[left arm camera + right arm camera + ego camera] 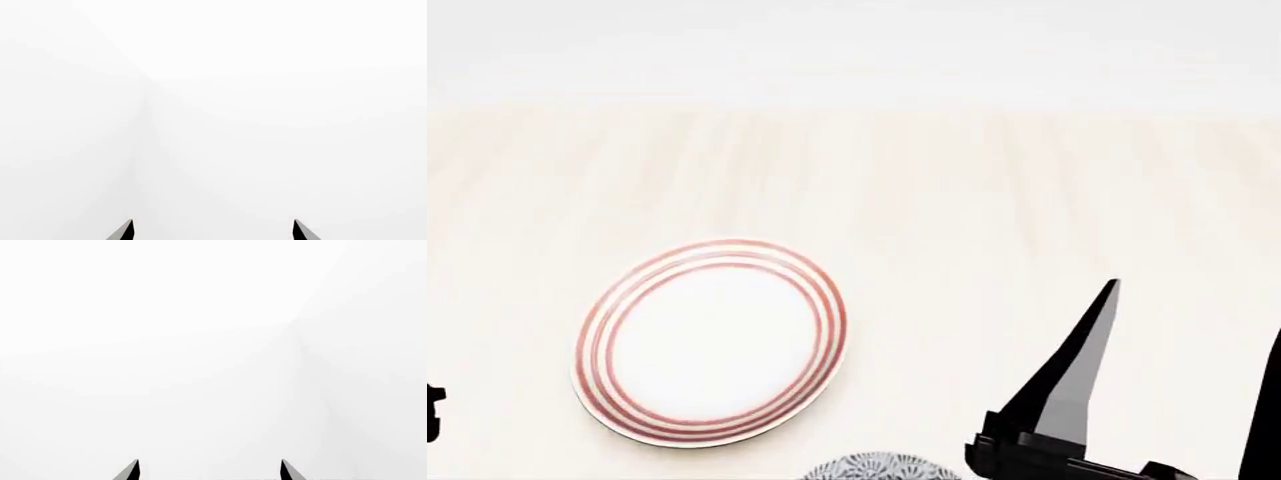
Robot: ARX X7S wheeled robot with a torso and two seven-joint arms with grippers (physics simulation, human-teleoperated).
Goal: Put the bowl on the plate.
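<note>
The plate (707, 342), white with red rings at its rim, lies flat on the pale wood table (961, 190), left of centre in the head view. Only the top edge of the patterned grey-blue bowl (869, 467) shows, at that view's bottom edge, just right of the plate and apart from it. My right gripper (1190, 340) rises to the right of the bowl, open and holding nothing. In the right wrist view the right gripper (209, 467) faces only white. The left gripper (213, 227) is also open, with blank white ahead of it.
A small dark part of the left arm (433, 412) pokes in at the head view's left edge. The table's far edge (854, 103) meets a white wall. Bare tabletop stretches beyond the plate and towards the right.
</note>
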